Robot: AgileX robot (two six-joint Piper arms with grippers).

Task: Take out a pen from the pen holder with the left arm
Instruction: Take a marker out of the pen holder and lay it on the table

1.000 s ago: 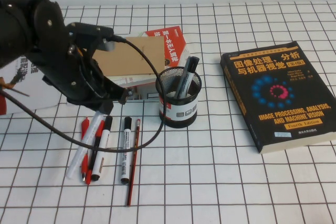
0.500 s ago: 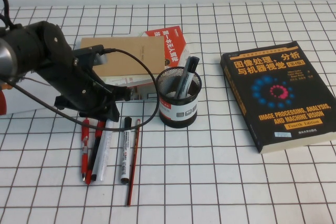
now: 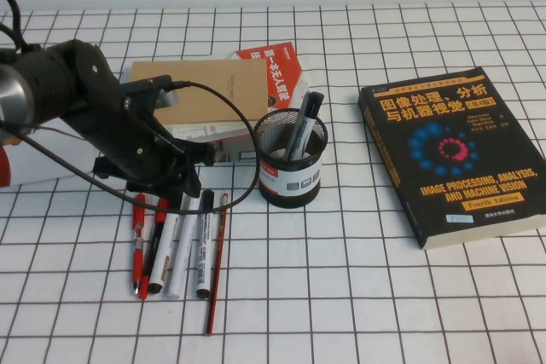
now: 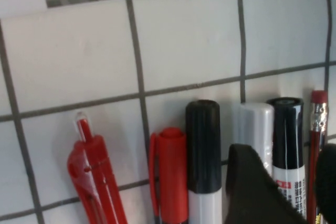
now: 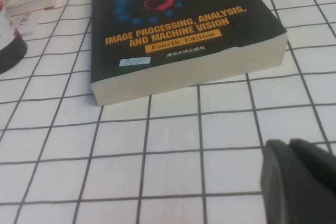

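left hand [image 4: 290, 182] spread over pens [image 4: 202, 150], tips cropped | right hand [image 5: 296, 179] pressed together near book [image 5: 173, 35], mostly cropped

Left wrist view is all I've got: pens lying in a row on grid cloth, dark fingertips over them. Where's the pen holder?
Observer: The black wire-mesh pen holder stands to the right of the left gripper, which hangs open over the far ends of the row of pens and markers.
Operator: Anything in it?
Observer: Yes, a dark grey pen leans in it.
Operator: Right gripper?
Observer: The right gripper sits low by the near edge of the thick black textbook, outside the high view.
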